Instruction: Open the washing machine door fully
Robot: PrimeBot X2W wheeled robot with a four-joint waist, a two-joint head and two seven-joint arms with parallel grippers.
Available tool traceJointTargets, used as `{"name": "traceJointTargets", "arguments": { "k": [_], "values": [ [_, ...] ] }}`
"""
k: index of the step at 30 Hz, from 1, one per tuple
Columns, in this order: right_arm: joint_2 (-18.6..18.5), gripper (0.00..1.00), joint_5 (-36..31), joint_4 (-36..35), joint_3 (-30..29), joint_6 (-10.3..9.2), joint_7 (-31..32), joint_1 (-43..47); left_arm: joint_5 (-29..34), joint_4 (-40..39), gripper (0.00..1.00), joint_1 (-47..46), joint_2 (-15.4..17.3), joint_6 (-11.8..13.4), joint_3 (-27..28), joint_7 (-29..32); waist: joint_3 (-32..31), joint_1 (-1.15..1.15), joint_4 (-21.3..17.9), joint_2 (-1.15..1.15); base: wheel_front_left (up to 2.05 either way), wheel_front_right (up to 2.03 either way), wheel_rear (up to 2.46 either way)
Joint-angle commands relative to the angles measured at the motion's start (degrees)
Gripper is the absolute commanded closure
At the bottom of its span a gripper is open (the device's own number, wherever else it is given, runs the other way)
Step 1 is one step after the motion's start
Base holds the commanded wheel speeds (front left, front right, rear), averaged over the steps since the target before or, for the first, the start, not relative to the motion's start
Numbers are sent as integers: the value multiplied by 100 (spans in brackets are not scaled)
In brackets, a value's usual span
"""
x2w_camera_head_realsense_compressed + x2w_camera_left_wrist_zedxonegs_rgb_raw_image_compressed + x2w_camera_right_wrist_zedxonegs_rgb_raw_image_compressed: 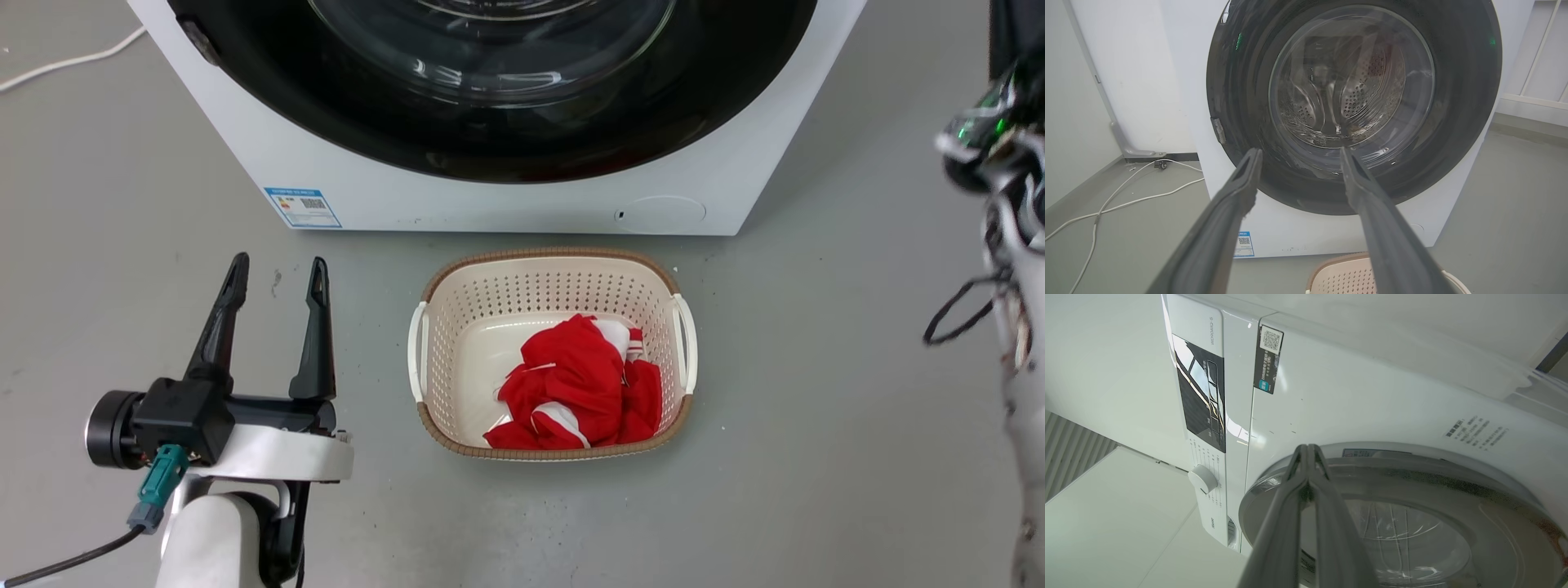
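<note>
In the head view, door: the washing machine door (490,139) lies closed in the white machine's front, the basket (555,255) on the floor just before it
Head view, left arm: left gripper (278,265) empty, fingers spread, beside the basket
Left wrist view: fingers wide apart, short of the door's lower glass
Right wrist view: right gripper (1308,449) fingers pressed together at the door's rim; contact unclear

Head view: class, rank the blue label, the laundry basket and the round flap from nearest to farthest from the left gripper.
1. blue label, just beyond the left gripper.
2. laundry basket, to its right.
3. round flap, farthest right.
</note>
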Motion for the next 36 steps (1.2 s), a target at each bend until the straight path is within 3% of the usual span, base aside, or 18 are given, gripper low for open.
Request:
{"name": "traceJointTargets", "arguments": {
  "k": [1, 8, 16, 28, 36],
  "values": [
    [-98, 100, -106, 198, 75, 0, 122, -320, -22, -21, 0, -95, 31, -9, -10, -13, 96, -1, 21, 0, 0, 0, 0],
    [-350, 100, -604, 1691, 516, 0, 938, -2008, -61, -120, 0, -337, 38, -24, -64, -13, 411, -1, 92, 0, 0, 0, 0],
    [-254, 100, -1295, 3036, 1003, 0, 1745, -3425, -83, -251, 0, -525, 47, -33, -95, -13, 747, -1, 189, 0, 0, 0, 0],
    [39, 100, -1837, 3943, 1257, 0, 2257, -4180, -145, -334, 0, -640, 68, -35, -143, -13, 1005, -1, 218, 0, 0, 0, 0],
    [381, 100, -1728, 3976, 1252, 7, 3025, -4069, -142, -300, 0, -628, 39, -36, -173, -13, 964, -1, 220, 0, 0, 0, 0]
  ]
}}
